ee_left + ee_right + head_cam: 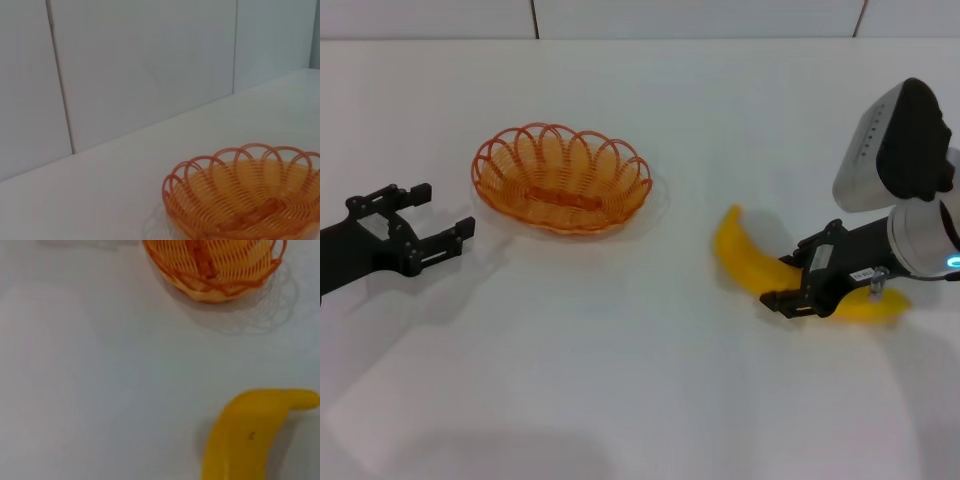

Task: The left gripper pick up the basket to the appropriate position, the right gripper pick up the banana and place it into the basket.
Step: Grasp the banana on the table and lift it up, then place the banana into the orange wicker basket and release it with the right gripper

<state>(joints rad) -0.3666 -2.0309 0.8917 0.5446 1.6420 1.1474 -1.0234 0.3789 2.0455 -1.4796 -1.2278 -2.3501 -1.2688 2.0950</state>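
Observation:
The orange wire basket (560, 178) stands on the white table (620, 380) left of centre; it also shows in the left wrist view (240, 200) and the right wrist view (215, 265). It is empty. My left gripper (445, 212) is open, to the left of the basket and apart from it, at about table height. The yellow banana (740, 250) lies on the table at the right; it also shows in the right wrist view (250, 440). My right gripper (798, 272) is open, with one finger on each side of the banana's middle.
A pale panelled wall (150, 65) runs along the table's far edge. The right arm's bulky white housing (890, 145) stands above the banana's right end. Bare table surface lies between the basket and the banana and along the front.

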